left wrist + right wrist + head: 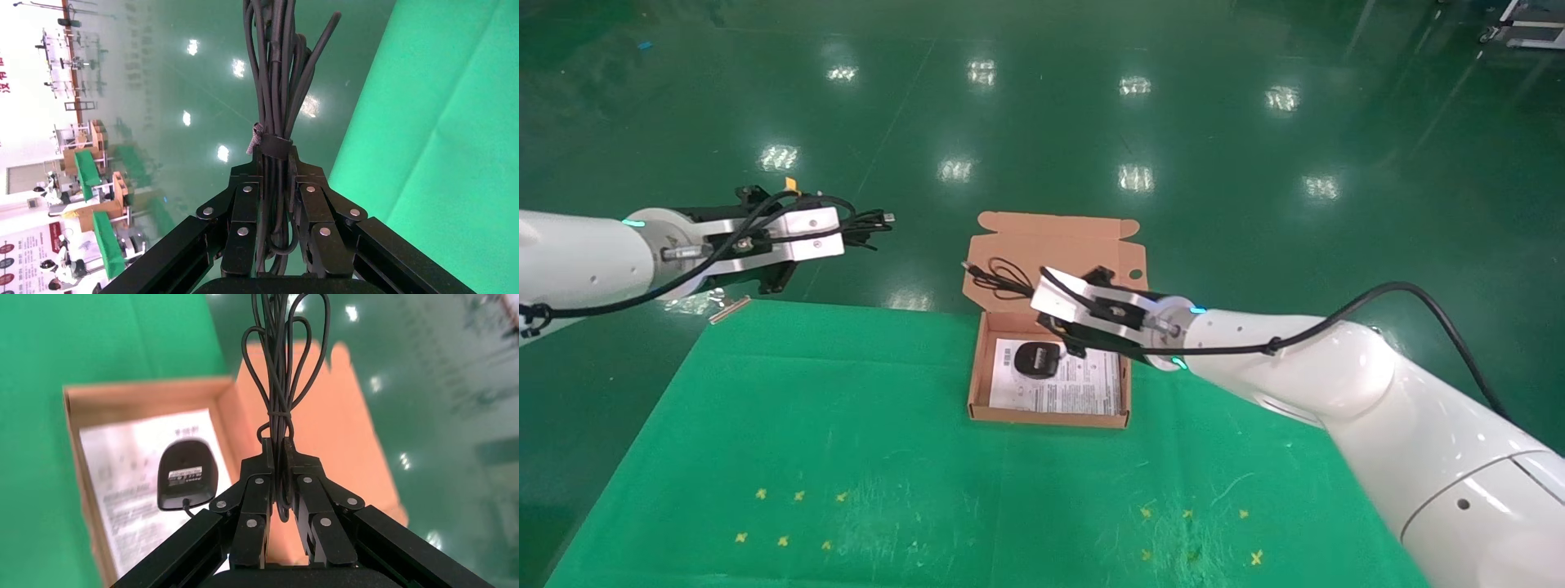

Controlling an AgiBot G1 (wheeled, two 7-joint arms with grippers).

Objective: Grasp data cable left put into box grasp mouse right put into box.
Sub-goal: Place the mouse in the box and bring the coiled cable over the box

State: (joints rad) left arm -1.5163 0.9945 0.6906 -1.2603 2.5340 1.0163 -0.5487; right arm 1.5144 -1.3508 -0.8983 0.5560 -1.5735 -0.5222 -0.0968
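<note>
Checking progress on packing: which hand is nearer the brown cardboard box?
Right. The right hand hangs over the brown cardboard box; the left hand is off beyond the table's far-left edge.

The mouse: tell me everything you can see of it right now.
The mouse is small, black and oval, plastic by its look. It hangs by its cord over the white printed sheet in the box, showing a label on its underside. Its thin black cord runs up to the right gripper, which is shut on the tied coil, the loops hanging over the open lid. Nothing else touches the mouse.
</note>
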